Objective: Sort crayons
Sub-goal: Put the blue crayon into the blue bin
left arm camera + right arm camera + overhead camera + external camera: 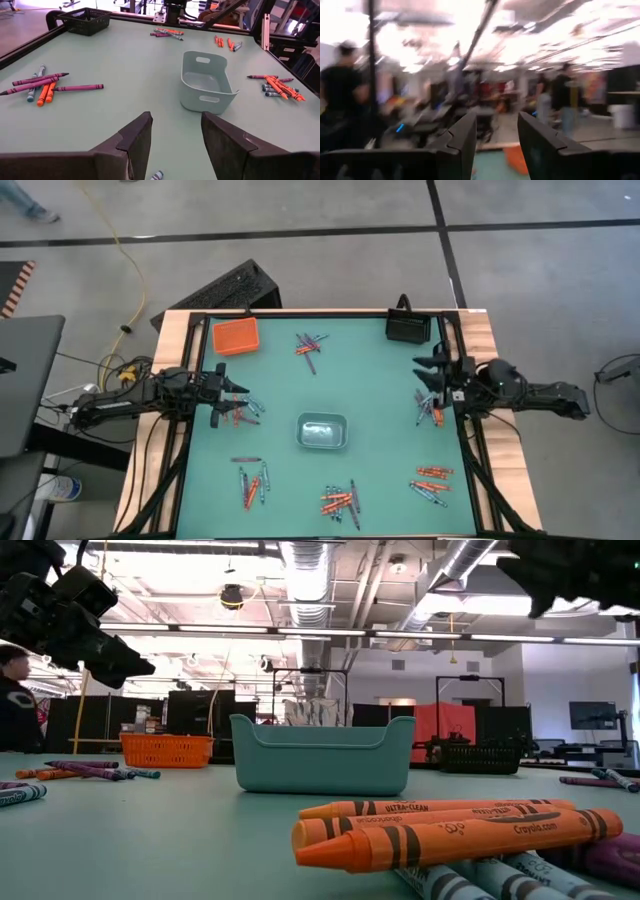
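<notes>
The left claw (232,392) hangs over the left edge of the green table (380,380), its two fingers (135,140) spread apart with nothing between them. Just under it lies a small group of crayons (243,413), orange-red and grey-blue ones mixed. The right claw (432,380) is at the right edge of the table, also spread and empty, and a few crayons (433,413) lie on the table just beside it.

In the middle of the table stands a pale grey-green tray (322,431) with two handle slots; it looks empty. More crayons are scattered in loose heaps: one heap (310,347) near the far edge, one (252,485) toward the near left corner, one (340,502) at the near edge, and one (431,480) toward the near right corner. An orange basket (235,336) sits in the far left corner and a black basket (408,327) in the far right corner.

Beyond the table, a person in dark clothes (17,705) stands in the room.
</notes>
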Controlling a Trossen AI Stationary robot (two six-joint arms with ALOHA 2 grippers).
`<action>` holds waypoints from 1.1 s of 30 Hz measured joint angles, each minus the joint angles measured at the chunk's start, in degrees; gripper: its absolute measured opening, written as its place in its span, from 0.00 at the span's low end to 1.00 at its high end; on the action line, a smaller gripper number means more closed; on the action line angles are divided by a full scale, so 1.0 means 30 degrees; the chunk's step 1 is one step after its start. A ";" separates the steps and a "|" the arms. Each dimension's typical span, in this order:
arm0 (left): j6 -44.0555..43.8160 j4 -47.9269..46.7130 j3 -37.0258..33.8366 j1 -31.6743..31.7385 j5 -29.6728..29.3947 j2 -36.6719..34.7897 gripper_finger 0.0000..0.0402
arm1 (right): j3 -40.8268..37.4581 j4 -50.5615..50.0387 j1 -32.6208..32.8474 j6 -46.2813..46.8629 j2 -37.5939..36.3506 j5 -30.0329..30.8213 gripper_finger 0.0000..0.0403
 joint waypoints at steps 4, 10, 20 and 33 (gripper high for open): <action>0.0000 0.0006 0.0002 0.0007 0.0002 -0.0004 0.40 | 0.3174 -0.3505 -0.0006 -0.1126 0.2823 -0.0718 0.39; 0.0000 0.0003 0.0004 0.0007 0.0000 0.0003 0.40 | 0.9378 -1.3160 -0.0006 -0.2922 0.8109 -0.0612 0.39; 0.0000 0.0006 -0.0003 0.0005 0.0004 -0.0004 0.40 | 1.5924 -2.6216 0.1707 -0.3406 1.7817 0.0702 0.39; 0.0000 0.0003 0.0000 0.0004 -0.0003 -0.0004 0.40 | 1.6258 -3.1770 0.6570 -0.1854 2.5138 0.1682 0.39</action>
